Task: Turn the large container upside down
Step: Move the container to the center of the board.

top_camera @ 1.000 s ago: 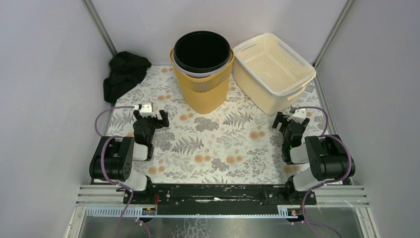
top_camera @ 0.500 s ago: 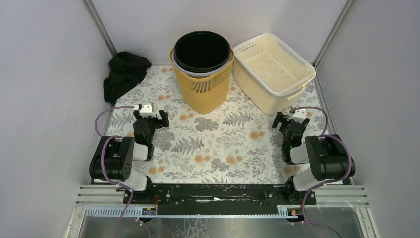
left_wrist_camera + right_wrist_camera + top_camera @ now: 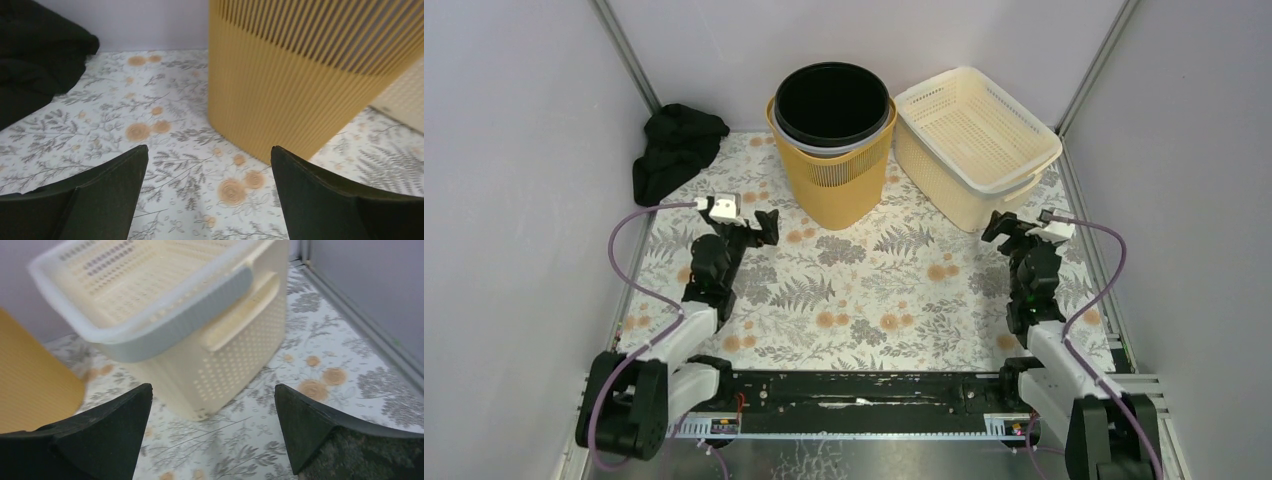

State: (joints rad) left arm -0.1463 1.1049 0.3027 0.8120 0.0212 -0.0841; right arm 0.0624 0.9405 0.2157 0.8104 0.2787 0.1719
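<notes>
A tall yellow ribbed bin (image 3: 834, 185) with a black inner bucket (image 3: 832, 100) stands upright, open end up, at the back centre. A cream perforated basket (image 3: 974, 140) stands upright and slightly tilted next to it on the right. My left gripper (image 3: 761, 228) is open and empty, apart from the bin ahead to its right; the left wrist view shows the bin (image 3: 300, 75) beyond the open gripper (image 3: 209, 147). My right gripper (image 3: 1011, 230) is open and empty just in front of the basket's near right corner; the basket (image 3: 200, 315) fills the right wrist view beyond the gripper (image 3: 213, 386).
A black cloth (image 3: 674, 145) lies bunched at the back left, also in the left wrist view (image 3: 35, 65). The floral mat (image 3: 864, 290) covers the table. Grey walls and metal frame posts close in the back and both sides.
Both arms have unfolded from their rest pose and reached forward. The left gripper moved up toward the bin, the right gripper toward the basket. The containers have not moved.
</notes>
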